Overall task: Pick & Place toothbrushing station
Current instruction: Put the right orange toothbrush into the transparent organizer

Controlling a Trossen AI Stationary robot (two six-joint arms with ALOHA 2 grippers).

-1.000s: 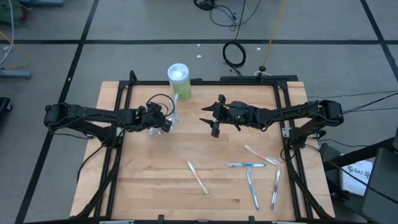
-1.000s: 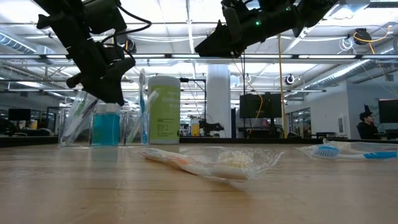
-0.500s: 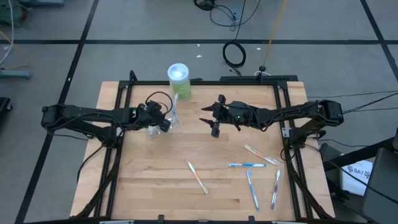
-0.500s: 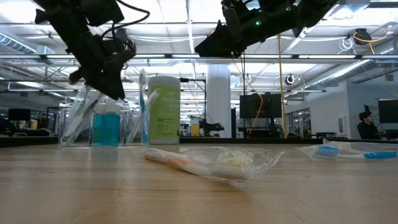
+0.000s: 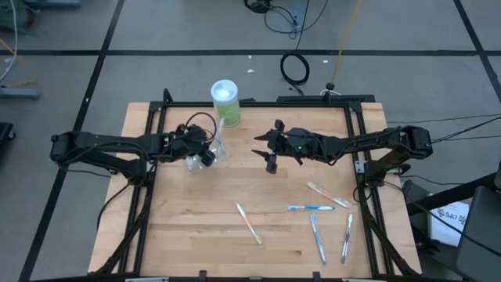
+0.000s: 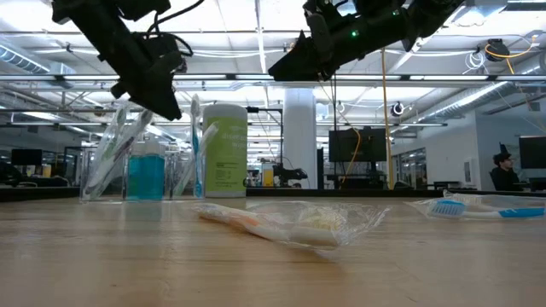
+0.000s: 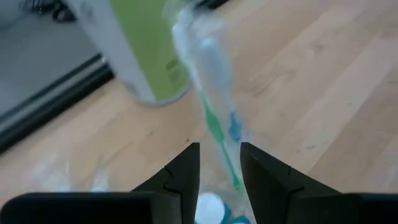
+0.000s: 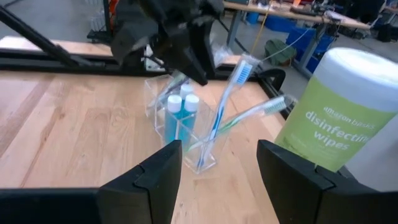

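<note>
**Toothbrushes part-loaded into the cup, five still on the table**

Toothbrushes are the things being gathered. The clear cup (image 8: 186, 134) stands near the table's far left, just beside the green wipes container (image 5: 225, 101), and already holds blue white-capped tubes (image 8: 182, 116) and several brushes, among them a blue-bristled brush (image 8: 231, 92) leaning upward.

The left gripper (image 5: 205, 153) is held directly over the cup. In its wrist view a green brush (image 7: 214, 112) and a blue one stand in the cup beyond the fingers (image 7: 180, 171), which stand slightly apart; whether anything is gripped cannot be told. The step in hand is judged to be the raising of the left gripper from the cup.

The right gripper (image 5: 270, 157) hangs above the table's middle with jaws spread, holding nothing. Five brushes lie on the near right part of the table, including an orange-tipped one (image 5: 249, 222) and a blue one (image 5: 311, 207). One of these would be picked next, which calls for a low pinch on a thin, wrapped handle.

The cup's exact contents are hard to count; in the high view it is largely covered by the left gripper.
</note>
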